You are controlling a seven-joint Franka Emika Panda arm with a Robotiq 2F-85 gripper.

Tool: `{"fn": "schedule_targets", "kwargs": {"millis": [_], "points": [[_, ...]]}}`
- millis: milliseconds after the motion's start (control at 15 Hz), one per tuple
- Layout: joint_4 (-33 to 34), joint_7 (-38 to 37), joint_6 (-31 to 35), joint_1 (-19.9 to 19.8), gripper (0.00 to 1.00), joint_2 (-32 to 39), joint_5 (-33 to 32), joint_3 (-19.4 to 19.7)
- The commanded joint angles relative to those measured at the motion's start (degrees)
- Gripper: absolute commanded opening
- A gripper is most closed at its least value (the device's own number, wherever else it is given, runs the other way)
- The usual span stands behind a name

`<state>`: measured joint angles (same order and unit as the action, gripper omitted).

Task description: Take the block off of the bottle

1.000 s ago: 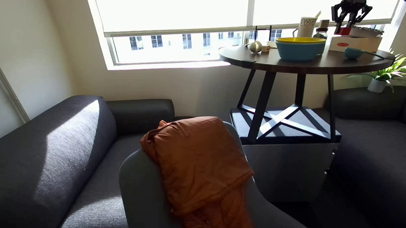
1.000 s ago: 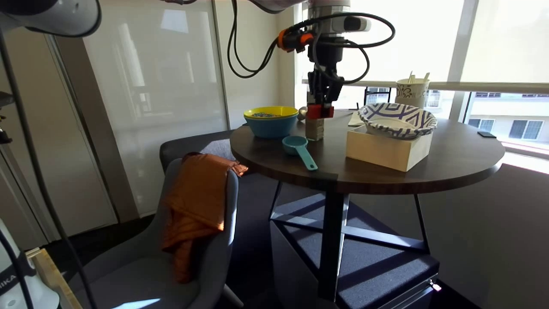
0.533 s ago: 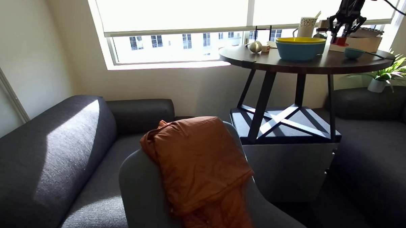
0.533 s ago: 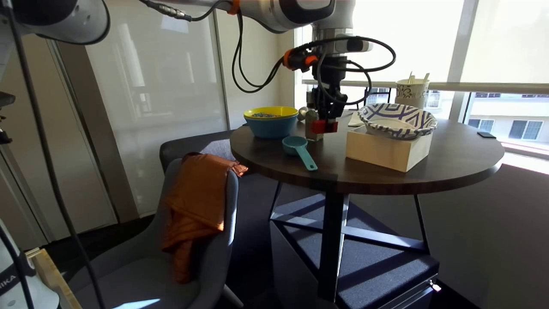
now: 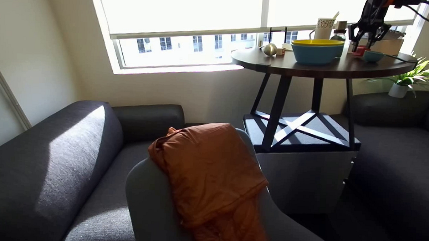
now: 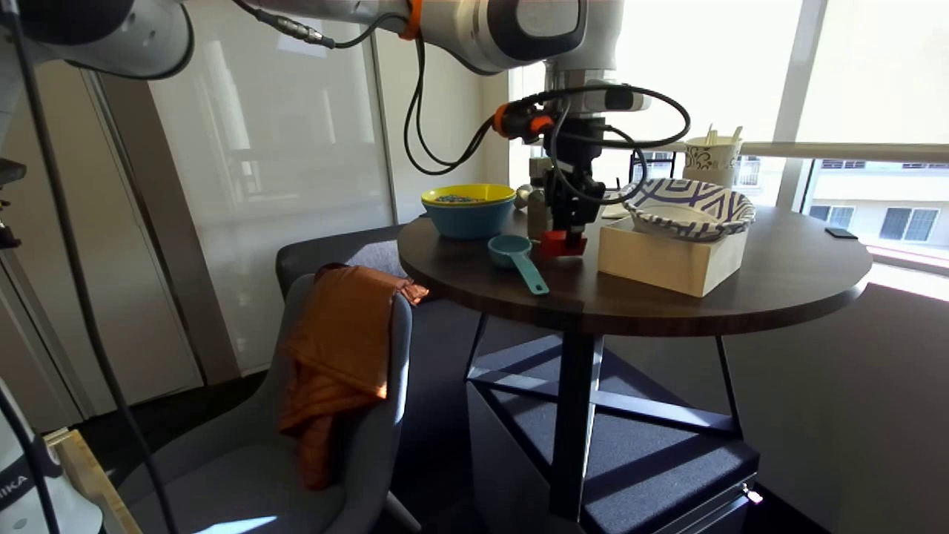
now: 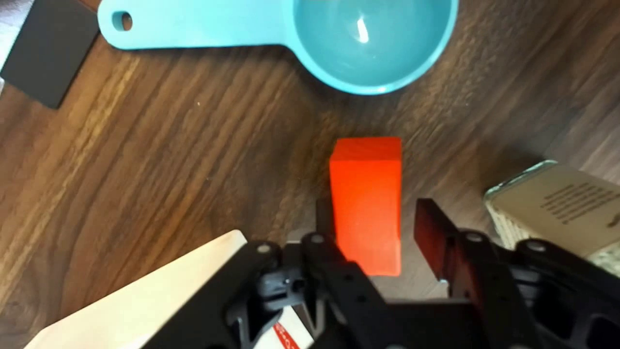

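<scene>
Currently, the small red rectangular block (image 7: 366, 208) lies on the round dark-brown wooden tabletop (image 7: 160, 160), between the two fingers of the black Robotiq gripper (image 7: 375, 227). The gripper is in a released condition: its fingers are spread wider than the block. In the wrist view, a visible gap separates the block from the finger nearer the upright glass bottle with a tan printed side (image 6: 537, 219); the opposite finger stands at the block's other long side, and whether it makes contact cannot be determined. One end of the block extends past the fingertips toward the light-blue plastic measuring scoop (image 7: 373, 43), which lies near and apart from the block. In both exterior views, the gripper points downward, with the block at its fingertips. The bottle stands near the block, apart from it. On the opposite side of the gripper sits the cream-coloured rectangular box (image 6: 652, 259), which supports the white bowl with a purple geometric pattern (image 6: 689, 196). In both exterior views, the round yellow bowl (image 6: 474, 189) nests inside the round blue bowl (image 6: 467, 222) near the bottle.
</scene>
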<state>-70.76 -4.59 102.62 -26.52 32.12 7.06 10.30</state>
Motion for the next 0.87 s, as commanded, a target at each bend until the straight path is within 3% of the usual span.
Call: {"fn": "schedule_targets", "kwargs": {"millis": [0,133,267,667,733,800], "points": [[-1.79,2.73,-0.01,-1.05,0.78,-3.35,2.73,-1.07],[-3.8,5.11,1.38,-1.98,0.93,-7.14,5.51,-1.66],[-5.32,7.68,2.06,-2.53,1.0,-11.22,6.74,-1.4],[-9.71,23.14,1.54,-6.3,1.0,-22.01,17.58,-1.57],[-4.88,18.17,0.34,-4.8,1.0,-17.79,13.59,-0.67],[-5.79,20.07,0.34,-5.4,1.0,-19.34,15.06,-0.66]]}}
